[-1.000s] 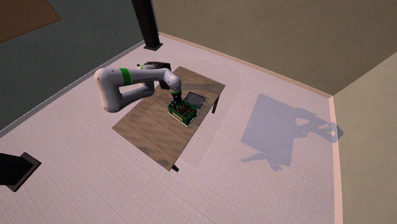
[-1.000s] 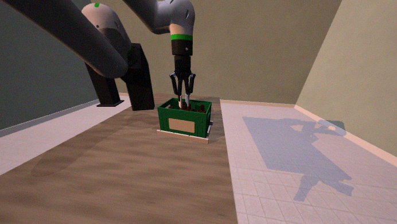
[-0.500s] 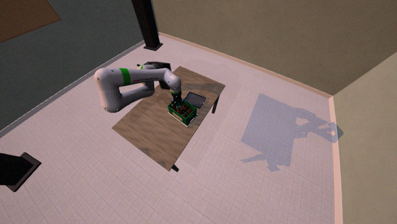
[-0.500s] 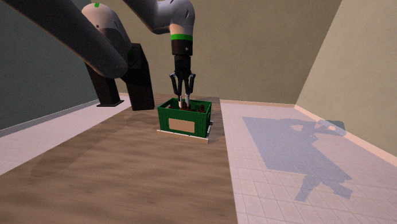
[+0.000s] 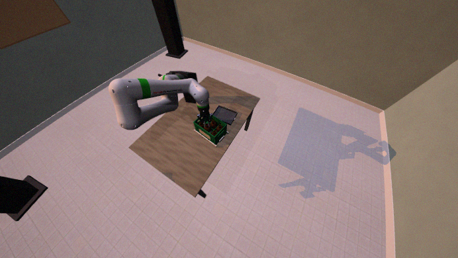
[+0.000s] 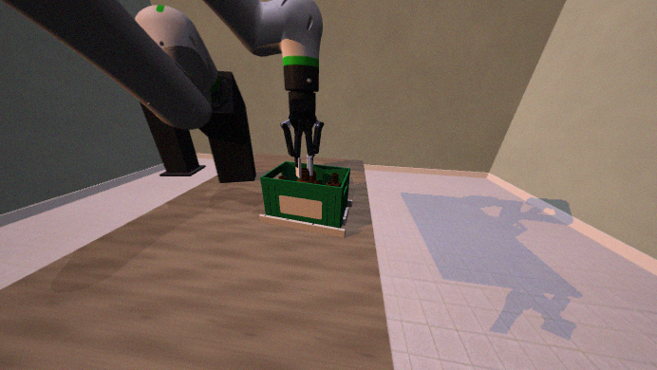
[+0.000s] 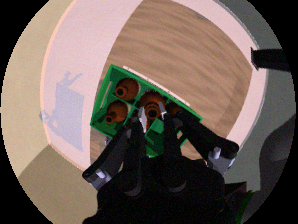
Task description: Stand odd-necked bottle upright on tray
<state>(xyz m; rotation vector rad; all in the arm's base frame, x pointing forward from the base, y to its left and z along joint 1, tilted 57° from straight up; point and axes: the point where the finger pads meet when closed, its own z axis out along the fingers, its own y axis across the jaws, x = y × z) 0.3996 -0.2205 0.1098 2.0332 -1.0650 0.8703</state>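
A green crate stands on the wooden table and holds several brown bottles; only their tops rise above its rim. My gripper points straight down into the crate's middle and is shut on the neck of one brown bottle. In the wrist view the fingertips pinch that bottle's neck, and three more bottles stand beside it in the crate. The dark flat tray lies on the table just beyond the crate. I cannot tell the neck thicknesses apart.
The crate sits near the table's right edge. The arm's dark pedestal stands at the table's far left. A dark pillar stands on the floor behind.
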